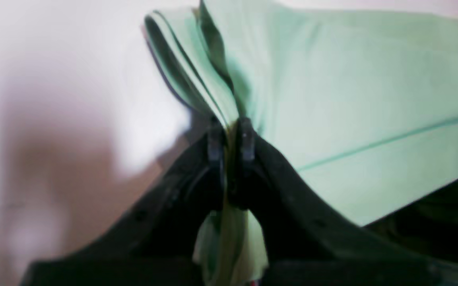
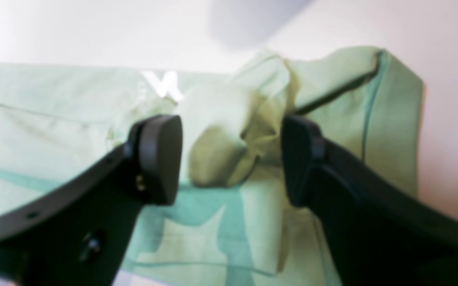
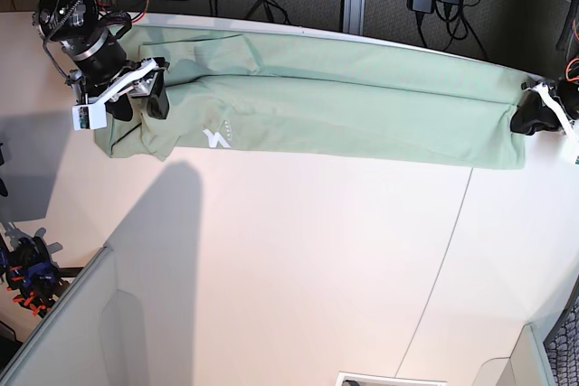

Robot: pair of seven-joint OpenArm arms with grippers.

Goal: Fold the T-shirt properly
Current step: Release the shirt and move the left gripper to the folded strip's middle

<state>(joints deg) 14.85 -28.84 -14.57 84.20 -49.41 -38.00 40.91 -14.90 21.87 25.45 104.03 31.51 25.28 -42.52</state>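
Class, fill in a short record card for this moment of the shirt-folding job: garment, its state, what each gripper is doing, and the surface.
garment: T-shirt, pale mint green
state: folded lengthwise into a long band across the table
marking: white logo near one end
left gripper: shut on a bunched end of the T-shirt
right gripper: open, jaws either side of a raised fold at the other end
surface: white table

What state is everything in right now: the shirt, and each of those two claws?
T-shirt: folded lengthwise into a long strip, flat across the table.
Left gripper: jaws shut on one end of the T-shirt.
Right gripper: jaws open, astride a bunched fold at the other end.
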